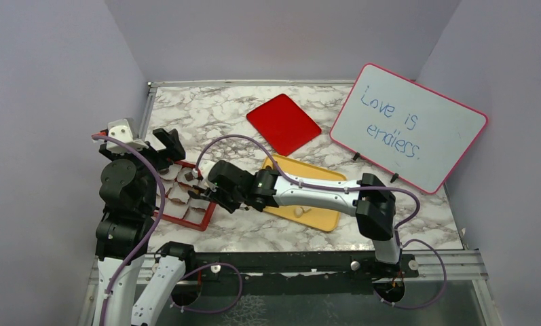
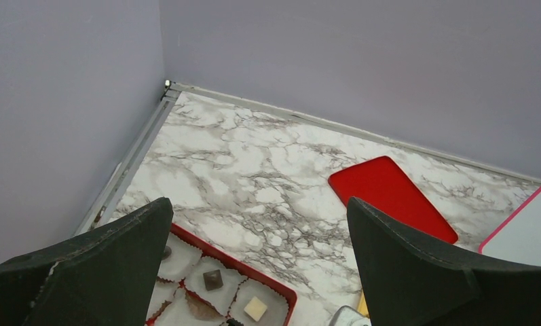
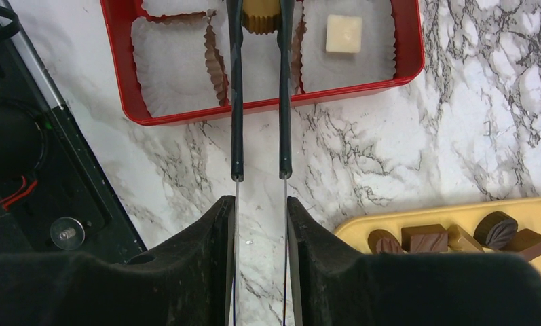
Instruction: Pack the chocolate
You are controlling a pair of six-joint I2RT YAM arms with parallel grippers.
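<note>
The chocolate lies partly on a yellow tray (image 3: 417, 209), as several brown pieces (image 3: 423, 238). A red box (image 3: 267, 107) with white paper cups holds a cream-white square (image 3: 343, 33). My right gripper (image 3: 260, 204) is partly open on thin tongs (image 3: 236, 102). The tong tips pinch a round tan chocolate (image 3: 260, 17) over a middle cup of the box. My left gripper (image 2: 260, 210) is open and empty above the box's far edge (image 2: 267, 280). Below it, the box shows a dark square piece (image 2: 212, 278) and the white square (image 2: 255, 308).
A red lid (image 1: 283, 123) lies flat at the back of the marble table. A pink-framed whiteboard (image 1: 408, 126) stands at the back right. The yellow tray (image 1: 322, 219) sits under my right arm. Walls close in at the left and back.
</note>
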